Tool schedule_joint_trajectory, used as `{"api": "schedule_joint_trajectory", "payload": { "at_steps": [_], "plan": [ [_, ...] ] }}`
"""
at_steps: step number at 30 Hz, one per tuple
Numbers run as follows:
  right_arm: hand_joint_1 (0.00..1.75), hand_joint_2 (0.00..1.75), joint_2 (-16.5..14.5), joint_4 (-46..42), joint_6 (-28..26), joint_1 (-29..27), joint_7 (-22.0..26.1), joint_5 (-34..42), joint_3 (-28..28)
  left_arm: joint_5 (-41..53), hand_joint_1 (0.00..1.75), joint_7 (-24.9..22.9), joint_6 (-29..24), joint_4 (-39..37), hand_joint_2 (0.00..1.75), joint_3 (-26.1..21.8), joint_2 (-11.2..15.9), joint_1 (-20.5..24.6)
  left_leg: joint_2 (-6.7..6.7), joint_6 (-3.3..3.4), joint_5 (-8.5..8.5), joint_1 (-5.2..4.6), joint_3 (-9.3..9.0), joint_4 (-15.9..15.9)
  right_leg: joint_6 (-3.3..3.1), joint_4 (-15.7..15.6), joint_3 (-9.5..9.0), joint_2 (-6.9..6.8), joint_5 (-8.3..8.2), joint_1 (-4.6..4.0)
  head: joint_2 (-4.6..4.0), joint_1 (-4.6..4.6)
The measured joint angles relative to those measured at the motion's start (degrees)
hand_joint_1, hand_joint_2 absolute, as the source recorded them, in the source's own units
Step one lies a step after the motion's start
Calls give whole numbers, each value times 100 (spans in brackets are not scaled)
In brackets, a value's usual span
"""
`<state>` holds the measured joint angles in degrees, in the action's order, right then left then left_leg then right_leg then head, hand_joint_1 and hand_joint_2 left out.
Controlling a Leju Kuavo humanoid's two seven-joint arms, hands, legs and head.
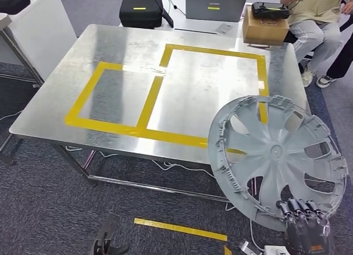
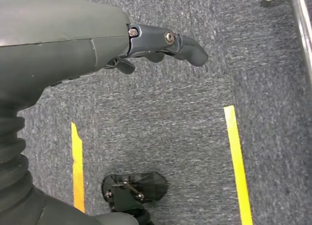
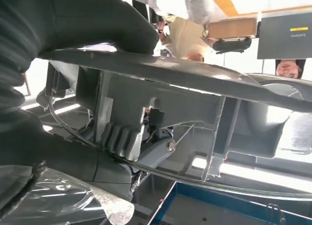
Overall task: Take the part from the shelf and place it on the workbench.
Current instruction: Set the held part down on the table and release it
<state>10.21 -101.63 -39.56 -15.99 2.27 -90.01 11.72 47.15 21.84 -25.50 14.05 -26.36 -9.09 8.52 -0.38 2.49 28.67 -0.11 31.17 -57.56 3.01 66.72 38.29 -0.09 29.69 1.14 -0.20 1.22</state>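
Head view high, facing down over workbench (image 1: 124,95), left wrist view close above floor (image 2: 176,132), right wrist view tight against part (image 3: 191,79)

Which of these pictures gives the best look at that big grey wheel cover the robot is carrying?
The head view: the whole wheel cover shows there, tilted, its lower rim gripped by the right hand. The right wrist view shows just a close piece of its ribbed back with fingers hooked on it. The left wrist view looks at carpet.
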Motion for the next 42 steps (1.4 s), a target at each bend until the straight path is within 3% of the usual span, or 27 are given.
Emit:
{"api": "schedule_joint_trajectory", "payload": {
  "at_steps": [2, 3, 7, 9, 11, 12, 13, 14, 16, 17, 18, 23, 26, 29, 34, 42],
  "plan": [
    [175, 175, 0, 1, 1, 15, -2, 0, 7, -1, 0, 0, 0, 0, 175, 0, -2, 7, -6, -53, 67, -21, -57, -16, -33, -677, -333, -5, -262, -14, 1, -3],
    [175, 175, 0, 1, 1, 18, -3, 0, 9, -1, 0, 0, -1, 0, 175, 0, -1, 9, -7, -80, 86, -31, -61, -21, -53, -813, -411, -2, -257, -22, 1, 1],
    [175, 175, 0, 1, 0, 0, -11, -1, 13, -4, 0, 0, -2, 0, 175, 0, 2, 10, 1, -185, 184, -26, -46, -116, -167, -883, -485, 18, -176, -11, 1, 31],
    [175, 175, 0, 0, 1, 2, -10, -2, 13, -4, 0, 0, -3, 0, 175, 0, 4, 13, 8, -251, 425, -10, 194, -631, -229, -906, -549, 6, -143, 7, 0, 43],
    [175, 175, 0, 0, 1, 0, -9, -2, 13, -5, 0, 0, -3, 0, 175, 0, 4, -3, 11, -283, 705, 5, 644, -1447, -264, -908, -612, 0, -89, 6, 0, 49],
    [175, 175, 0, 0, 0, -3, -8, -2, 13, -8, 0, 0, -3, 0, 175, 0, 4, -16, 11, -286, 725, 9, 818, -1707, -268, -907, -653, 4, -56, 5, 0, 49],
    [175, 175, 0, 0, 0, -6, -7, -2, 13, -12, 0, 0, -3, 0, 175, -1, 4, -26, 11, -281, 616, 10, 901, -1754, -265, -907, -704, 11, -20, 5, 0, 50],
    [175, 175, 0, 0, 1, -8, -5, -2, 14, -16, 0, 0, -3, 0, 175, -1, 6, -30, 11, -266, 390, 9, 872, -1562, -259, -907, -764, 18, 19, 3, 0, 51],
    [175, 175, 0, 1, 1, -7, -4, -2, 13, -20, 0, 0, -3, -1, 175, -3, 15, -28, 11, -205, -131, -5, 629, -828, -228, -914, -868, 28, 107, 1, 1, 44],
    [175, 175, 0, 1, 1, -1, -4, -2, 14, -20, 0, 0, -3, -1, 175, -4, 21, -26, 10, -170, -273, -20, 510, -511, -199, -915, -905, 34, 145, -4, 1, 38],
    [175, 175, 0, 1, 1, 4, -4, -2, 13, -20, 0, 0, -2, -2, 175, -5, 25, -23, 11, -142, -310, -36, 434, -307, -164, -917, -914, 38, 171, -6, 1, 32],
    [175, 175, 0, -2, 0, 3, 3, -1, 18, -20, 0, 2, -8, 0, 175, -8, 26, -24, -4, -72, -235, -29, 319, -83, -23, -933, -943, 35, 154, -8, 1, 16],
    [175, 175, 0, 2, 0, 40, -3, 0, 17, -20, 0, 14, -7, -1, 175, -9, 10, -9, -21, -84, -223, -35, 261, -61, -59, -908, -975, 40, 36, -18, 1, -13],
    [175, 175, 0, 15, 1, 82, -25, 0, 20, -32, 0, 40, -5, -1, 175, -10, 1, -14, -24, -75, -198, -53, 267, -59, -108, -1007, -1032, 29, 101, -12, 0, -18],
    [175, 175, 14, 162, 20, 279, -243, -1, 59, -37, 0, 77, 7, -1, 175, -11, 4, -20, -17, -54, -189, -79, 277, -70, -30, -1138, -1096, 14, 181, 11, 1, -15],
    [175, 175, 102, 530, 138, 811, -531, -2, 347, -38, 0, 78, 15, -1, 175, -11, 3, -15, -16, -44, -200, -74, 248, -67, -13, -1136, -1085, 8, 173, 4, 1, -13]
  ]
}}
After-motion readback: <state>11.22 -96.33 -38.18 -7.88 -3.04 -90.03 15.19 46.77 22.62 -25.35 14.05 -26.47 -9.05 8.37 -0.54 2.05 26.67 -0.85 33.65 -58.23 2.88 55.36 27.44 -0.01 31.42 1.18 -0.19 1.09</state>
